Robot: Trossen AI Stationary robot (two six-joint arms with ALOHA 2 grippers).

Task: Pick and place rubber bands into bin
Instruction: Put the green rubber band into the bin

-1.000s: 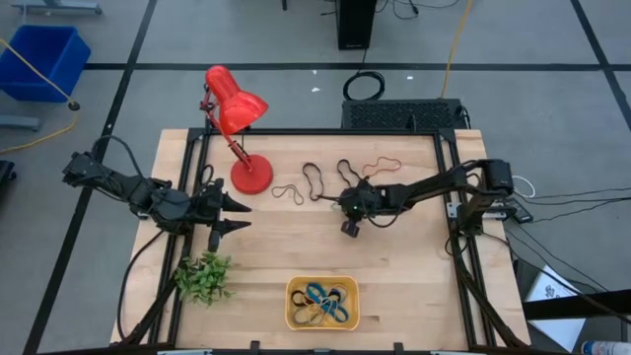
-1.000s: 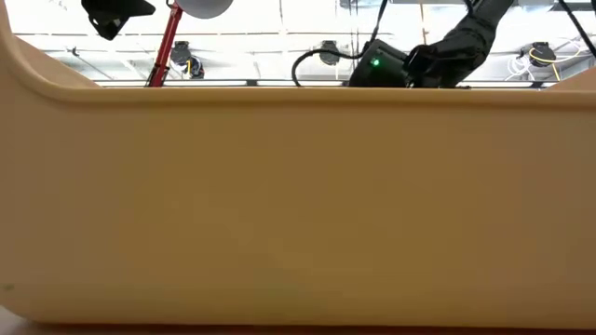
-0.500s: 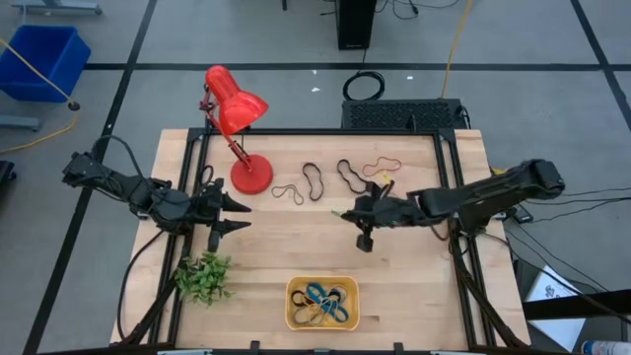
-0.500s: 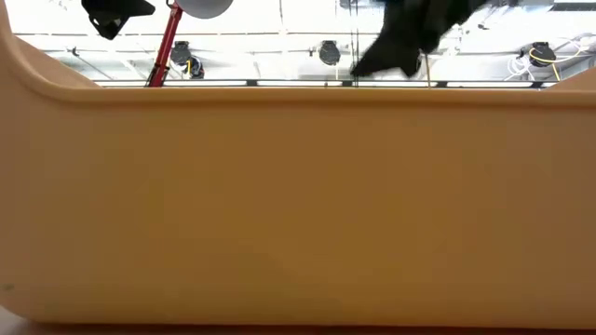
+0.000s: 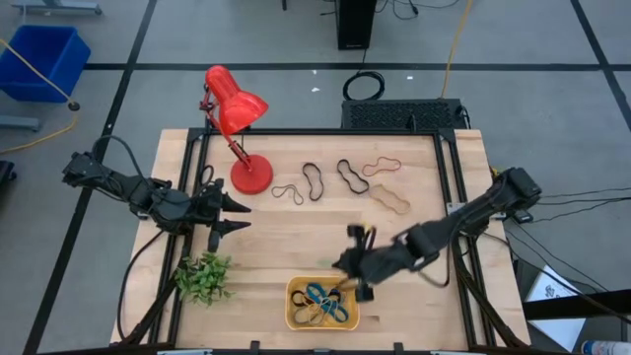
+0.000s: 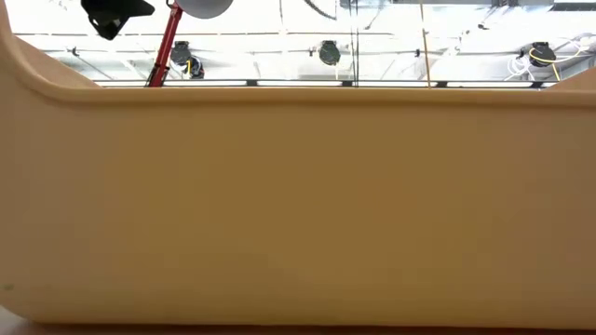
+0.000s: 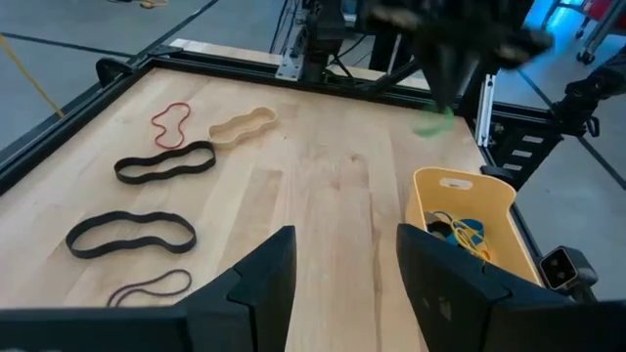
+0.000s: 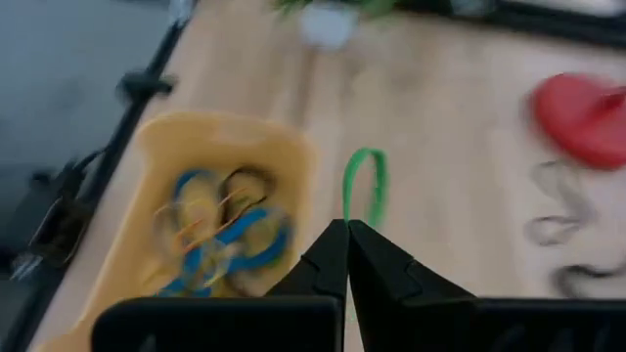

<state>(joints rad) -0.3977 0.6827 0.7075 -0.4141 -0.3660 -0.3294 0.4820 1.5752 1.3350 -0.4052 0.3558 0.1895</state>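
Note:
The orange-yellow bin (image 5: 293,308) sits at the table's near edge with several rubber bands in it, blue ones among them (image 8: 235,240). More rubber bands lie flat on the far half of the table: two black (image 5: 314,180) (image 5: 350,175), a red one (image 5: 383,165), a tan one (image 5: 389,200) and a thin one (image 5: 288,193). My right gripper (image 8: 347,227) is shut on a green rubber band (image 8: 364,166) just above the bin's far right corner. My left gripper (image 5: 229,215) waits open at the table's left, holding nothing. My right gripper pinches one end of the green loop (image 8: 345,210) between its two fingertips. The fingers slant downward from the table's right side. The loop sticks out past the fingertips, lifted clear of the table and of the bin.
A red desk lamp (image 5: 237,108) stands at the far left, its base (image 5: 251,176) beside the thin band. A small green plant (image 5: 204,278) sits at the near left. In the low view the bin's wall (image 6: 298,205) fills the picture. Bare wood lies between bands and bin.
My right gripper, shut throughout, has swung from the middle of the table's far half toward the near edge and upward, rolling as it went. It now hangs by the bin's far right corner. The tan band that the arm covered shows again.

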